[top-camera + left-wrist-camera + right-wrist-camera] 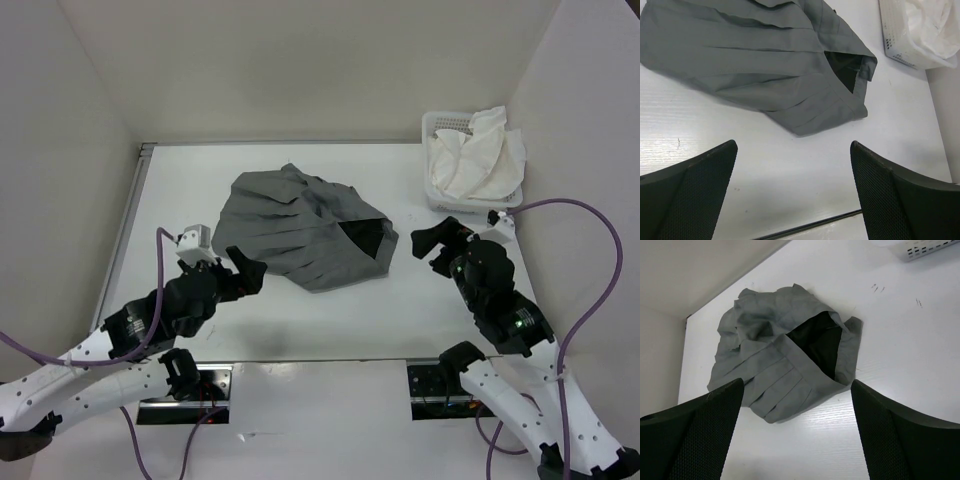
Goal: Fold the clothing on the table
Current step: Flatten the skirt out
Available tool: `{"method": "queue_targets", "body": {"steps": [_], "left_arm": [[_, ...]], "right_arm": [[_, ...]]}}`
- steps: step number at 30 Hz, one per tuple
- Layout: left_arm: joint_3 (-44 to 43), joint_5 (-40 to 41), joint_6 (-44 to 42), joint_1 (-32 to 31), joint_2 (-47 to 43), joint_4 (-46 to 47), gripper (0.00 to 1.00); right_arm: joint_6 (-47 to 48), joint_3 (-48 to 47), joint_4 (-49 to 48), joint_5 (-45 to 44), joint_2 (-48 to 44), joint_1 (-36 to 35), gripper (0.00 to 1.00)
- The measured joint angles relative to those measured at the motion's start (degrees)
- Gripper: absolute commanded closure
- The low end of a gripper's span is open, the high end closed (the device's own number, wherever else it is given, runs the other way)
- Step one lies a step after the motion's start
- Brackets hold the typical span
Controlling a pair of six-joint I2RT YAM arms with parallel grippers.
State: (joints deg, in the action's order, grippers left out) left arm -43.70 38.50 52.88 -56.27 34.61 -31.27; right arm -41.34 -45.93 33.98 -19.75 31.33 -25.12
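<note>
Grey woven fabric, pleated. One pleated garment (300,235), skirt-like, lies rumpled on the white counter (330,325). It sits about midway between the left and right edges, somewhat nearer the far edge than the near one. A dark opening (362,238) at its right end faces the right edge.

Task status: judged not begun. No fold shows; the cloth is bunched toward its far side, the pleats fan out and the outline is uneven. Flattening and every fold are left to do.

Left claw (250,272): spread wide and empty, just beside the garment's near-left hem, not touching it.

Right claw (430,250): spread wide and empty, near the opening end, with bare counter between it and the cloth.

Edges: the near hem slants down to a blunt point at the cloth's near side. The band around the opening stands slightly raised, so it is probably the easiest rim to catch. The left hem lies flat on the counter.

Open room:
- Near edge: a broad bare band.
- Left: a fair strip up to the metal edge strip (130,230).
- Far edge: a narrower band.
- Far right corner: taken by a white slotted basket (434,195) holding white cloth (480,160), apart from the garment.
- Surround: walls rise close on the left, far and right sides, so sweeps toward the near edge look the least hemmed in.
</note>
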Motion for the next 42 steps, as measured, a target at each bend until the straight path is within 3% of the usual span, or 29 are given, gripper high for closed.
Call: {"method": "queue_targets", "body": {"steps": [2, 3, 6, 8, 11, 12, 13, 18, 21, 24, 28, 36, 42], "left_arm": [[0.0, 0.0, -0.1, 0.0, 0.0, 0.0, 0.00], [0.1, 0.0, -0.2, 0.0, 0.0, 0.1, 0.00], [0.8, -0.3, -0.6, 0.0, 0.2, 1.1, 0.00], [0.9, -1.4, -1.9, 0.0, 3.2, 2.3, 0.14], [-1.8, -3.2, -4.1, 0.1, 13.1, 3.5, 0.26], [-3.3, -4.2, -4.9, 0.2, 17.1, 4.5, 0.29], [-4.6, -5.5, -6.1, 0.2, 21.7, 5.6, 0.33], [-10.6, -10.3, -11.0, 0.2, 38.2, 10.0, 0.30], [-14.9, -11.8, -14.4, 1.3, 44.3, 12.0, 0.30], [-21.1, -13.0, -18.3, 2.5, 51.2, 13.6, 0.39], [-28.3, -16.5, -21.9, 3.1, 59.5, 17.0, 0.40], [-28.8, -22.6, -22.5, 3.1, 62.1, 20.4, 0.40], [-27.8, -24.5, -20.7, 3.1, 67.3, 23.9, 0.47]], "right_arm": [[-0.1, 0.0, 0.0, 0.0, 0.7, 0.0, 0.19], [-0.2, 0.0, 0.0, 0.0, 1.0, 0.0, 0.35], [-0.2, 0.0, 0.1, 0.0, 1.9, 0.0, 0.57], [-0.4, 0.0, 0.1, 0.0, 2.7, 0.0, 0.79], [-0.7, 0.0, 0.1, 0.2, 4.0, 0.0, 0.73], [-0.6, -0.1, 0.1, 0.3, 5.0, 0.0, 0.58], [-0.7, -0.2, 0.1, 0.7, 6.3, 0.0, 0.57], [0.5, -1.1, -0.2, 4.1, 14.5, 0.3, 0.44], [-0.5, -0.4, -1.3, 7.4, 17.4, 0.5, 0.44], [-2.7, 2.8, -4.5, 10.3, 17.8, 0.8, 0.44], [-4.9, 4.8, -5.9, 10.3, 20.7, 1.1, 0.41], [-5.5, 0.8, -11.5, 10.4, 32.5, 6.5, 0.41], [-5.3, -1.4, -18.1, 13.5, 41.8, 10.2, 0.41]]}}
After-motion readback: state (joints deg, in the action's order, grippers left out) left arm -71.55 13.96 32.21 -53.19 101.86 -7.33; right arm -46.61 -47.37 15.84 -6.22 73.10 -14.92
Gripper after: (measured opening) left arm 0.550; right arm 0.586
